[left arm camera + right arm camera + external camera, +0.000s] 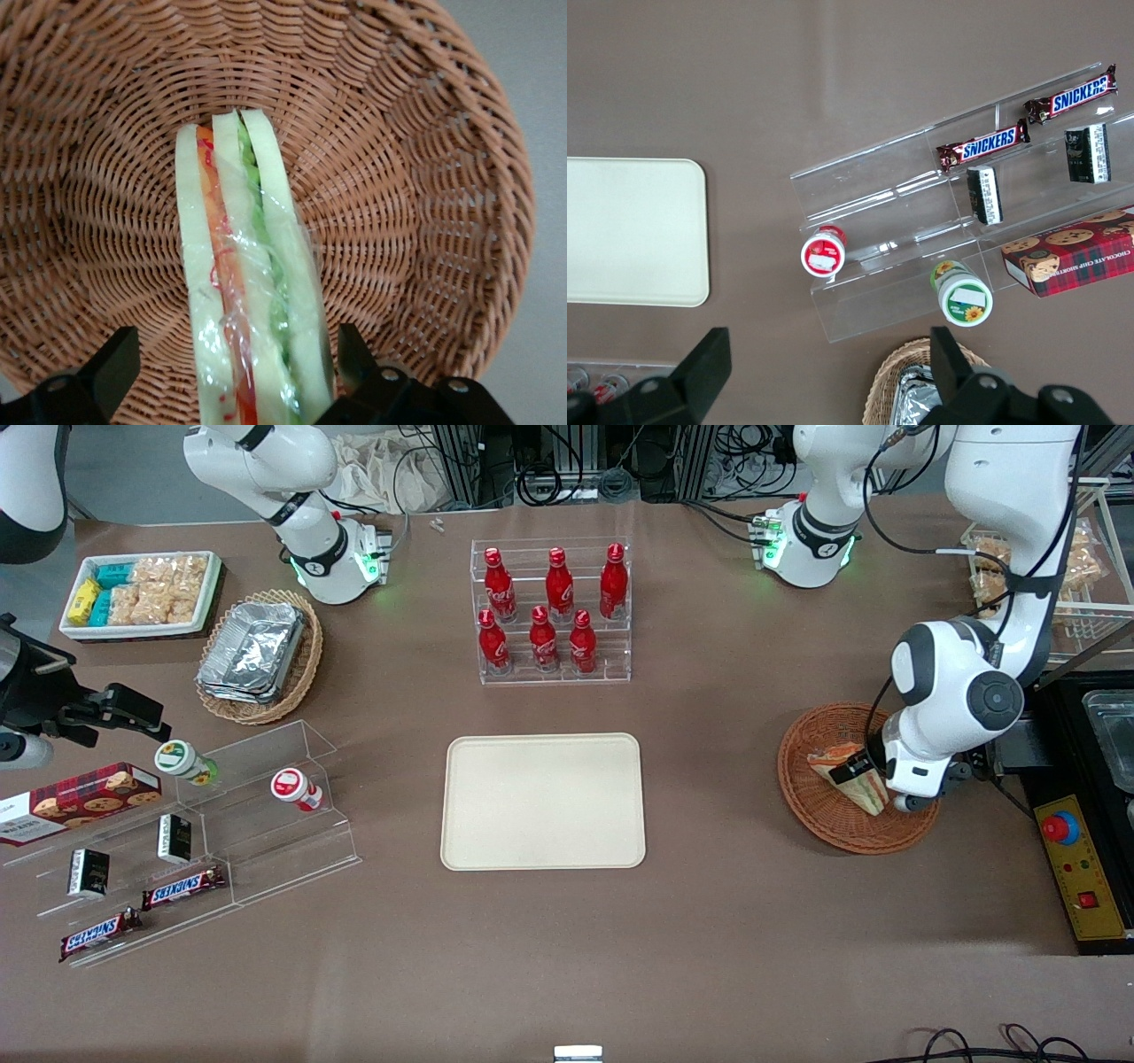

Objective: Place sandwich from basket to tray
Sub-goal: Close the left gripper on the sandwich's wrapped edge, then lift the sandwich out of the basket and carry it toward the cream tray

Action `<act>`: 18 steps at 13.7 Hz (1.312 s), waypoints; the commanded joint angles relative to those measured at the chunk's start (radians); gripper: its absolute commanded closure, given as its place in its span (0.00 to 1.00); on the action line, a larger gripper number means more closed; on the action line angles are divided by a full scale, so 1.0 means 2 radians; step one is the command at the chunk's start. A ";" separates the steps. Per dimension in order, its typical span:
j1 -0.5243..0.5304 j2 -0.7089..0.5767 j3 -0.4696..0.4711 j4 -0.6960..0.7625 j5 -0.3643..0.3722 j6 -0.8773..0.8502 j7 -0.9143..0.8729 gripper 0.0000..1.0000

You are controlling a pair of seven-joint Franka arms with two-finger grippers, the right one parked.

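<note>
Sandwich (248, 292) lies in the round wicker basket (819, 819) at the working arm's end of the bench, and I see my claw (235, 376) open, one finger either side of it. The tray (542, 801) sits mid-bench.

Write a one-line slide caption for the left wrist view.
Open gripper straddling the wrapped sandwich standing on edge in the round wicker basket.
</note>
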 commanded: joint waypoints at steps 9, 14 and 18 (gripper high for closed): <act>-0.014 -0.021 0.000 0.089 0.001 -0.130 -0.089 0.97; -0.070 -0.029 0.000 0.194 -0.001 -0.212 -0.137 0.98; -0.123 -0.028 -0.001 0.230 -0.005 -0.211 -0.136 0.98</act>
